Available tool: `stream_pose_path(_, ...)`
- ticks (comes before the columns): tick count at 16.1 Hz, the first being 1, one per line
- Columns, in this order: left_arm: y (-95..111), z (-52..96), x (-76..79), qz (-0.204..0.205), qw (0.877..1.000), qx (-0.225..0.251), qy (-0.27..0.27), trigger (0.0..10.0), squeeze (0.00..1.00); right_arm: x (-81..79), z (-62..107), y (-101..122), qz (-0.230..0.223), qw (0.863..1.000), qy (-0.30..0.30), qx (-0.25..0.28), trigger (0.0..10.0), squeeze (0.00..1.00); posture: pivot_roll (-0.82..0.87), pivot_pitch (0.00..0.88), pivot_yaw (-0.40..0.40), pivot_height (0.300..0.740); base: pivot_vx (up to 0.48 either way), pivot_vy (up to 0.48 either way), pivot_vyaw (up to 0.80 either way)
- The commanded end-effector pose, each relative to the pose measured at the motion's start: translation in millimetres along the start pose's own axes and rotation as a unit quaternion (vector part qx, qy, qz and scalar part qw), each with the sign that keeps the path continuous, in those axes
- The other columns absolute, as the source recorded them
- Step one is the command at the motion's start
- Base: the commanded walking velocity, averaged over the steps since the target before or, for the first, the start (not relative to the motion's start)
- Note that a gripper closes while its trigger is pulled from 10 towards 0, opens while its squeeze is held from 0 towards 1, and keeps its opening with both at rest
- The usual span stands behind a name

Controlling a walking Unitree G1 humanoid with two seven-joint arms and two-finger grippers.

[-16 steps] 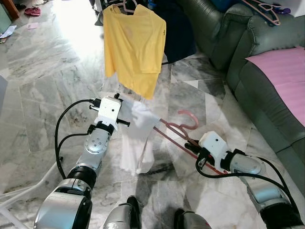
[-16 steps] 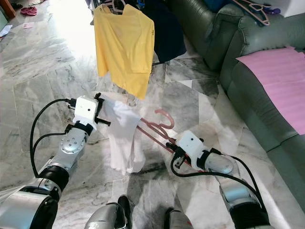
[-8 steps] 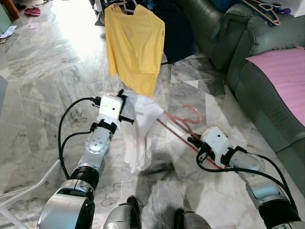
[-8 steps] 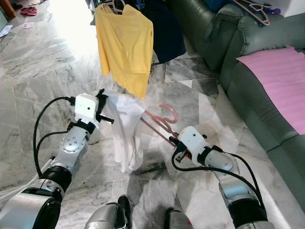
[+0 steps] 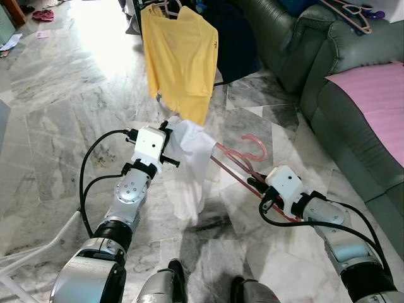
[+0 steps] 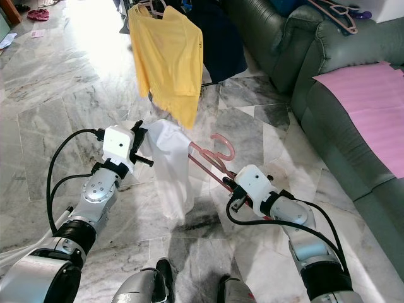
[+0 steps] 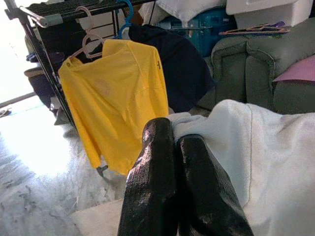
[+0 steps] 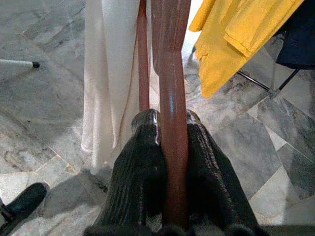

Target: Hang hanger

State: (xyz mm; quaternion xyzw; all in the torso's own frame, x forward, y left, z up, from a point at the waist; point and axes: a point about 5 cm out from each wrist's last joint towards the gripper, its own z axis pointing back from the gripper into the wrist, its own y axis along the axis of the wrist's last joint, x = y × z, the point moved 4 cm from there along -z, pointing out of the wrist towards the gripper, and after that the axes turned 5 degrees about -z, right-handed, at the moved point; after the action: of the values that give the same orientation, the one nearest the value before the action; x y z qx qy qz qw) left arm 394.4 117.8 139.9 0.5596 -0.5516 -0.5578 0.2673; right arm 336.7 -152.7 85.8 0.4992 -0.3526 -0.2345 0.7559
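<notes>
The hanger (image 5: 243, 165) is pink and slants low over the marble floor (image 5: 57, 107) between the two arms, its hook curling up near the middle of the head views. A white garment (image 5: 189, 167) hangs from its far end and covers that end completely. The right gripper (image 8: 165, 147) is pinched on the hanger's near bar, one black finger pressed to each side; the fingertips themselves show just left of the white camera block in the head views. The left gripper (image 7: 174, 147) has its two fingers pressed together on the top edge of the white garment. Beyond them a yellow shirt (image 5: 180, 53) hangs on a dark rack (image 7: 74, 10) whose legs are mostly hidden by the clothes. A green sofa (image 5: 328, 69) is cut off at the right.
</notes>
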Motion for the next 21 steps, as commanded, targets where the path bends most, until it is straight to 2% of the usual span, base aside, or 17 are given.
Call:
stream_pose_path(1, -6, 3.5, 2.3, -0.001, 1.000, -0.011, -0.006, 10.0, 0.00, 4.3, 0.7, 4, -0.003, 1.000, -0.009, 0.012, 0.0, 0.00, -0.14, 0.168, 0.048, 0.740, 0.000, 0.000, 0.00)
stream_pose_path(10, -6, 3.5, 2.3, -0.001, 1.000, -0.011, -0.006, 10.0, 0.00, 4.3, 0.7, 4, -0.003, 1.000, -0.009, 0.012, 0.0, 0.00, -0.14, 0.168, 0.048, 0.740, 0.000, 0.000, 0.00)
stream_pose_path(11, -14, 7.2, 10.3, 0.011, 0.999, -0.030, -0.020, 10.0, 1.00, 12.1, -2.8, 14, -0.006, 0.998, -0.041, 0.041, 0.0, 0.00, -0.14, 0.173, 0.052, 0.740, 0.000, 0.000, 0.00)
stream_pose_path(12, -21, 10.8, 12.9, 0.035, 0.998, -0.046, -0.012, 10.0, 1.00, 14.7, -5.2, 18, -0.007, 0.997, -0.058, 0.050, 0.0, 0.00, -0.14, 0.171, 0.050, 0.740, 0.000, 0.000, 0.00)
stream_pose_path(17, -38, 22.0, 15.1, 0.064, 0.994, -0.080, 0.026, 10.0, 1.00, 8.0, -12.7, 9, -0.028, 0.996, -0.080, 0.039, 0.0, 0.00, -0.14, 0.156, 0.037, 0.740, 0.000, 0.000, 0.00)
stream_pose_path(18, -42, 24.4, 14.7, 0.068, 0.993, -0.090, 0.037, 10.0, 1.00, 7.6, -15.3, 6, -0.035, 0.995, -0.091, 0.036, 0.0, 0.00, -0.14, 0.154, 0.034, 0.740, 0.000, 0.000, 0.00)
stream_pose_path(19, -48, 28.4, 16.7, 0.092, 0.989, -0.104, 0.046, 10.0, 1.00, 6.1, -18.1, 3, -0.045, 0.993, -0.101, 0.034, 0.0, 0.00, -0.13, 0.144, 0.027, 0.740, 0.000, 0.000, 0.00)
stream_pose_path(21, -56, 35.1, 19.4, 0.098, 0.986, -0.123, 0.059, 10.0, 1.00, 3.1, -20.8, -4, -0.045, 0.993, -0.106, 0.020, 0.0, 0.00, -0.12, 0.131, 0.021, 0.740, 0.000, 0.000, 0.00)
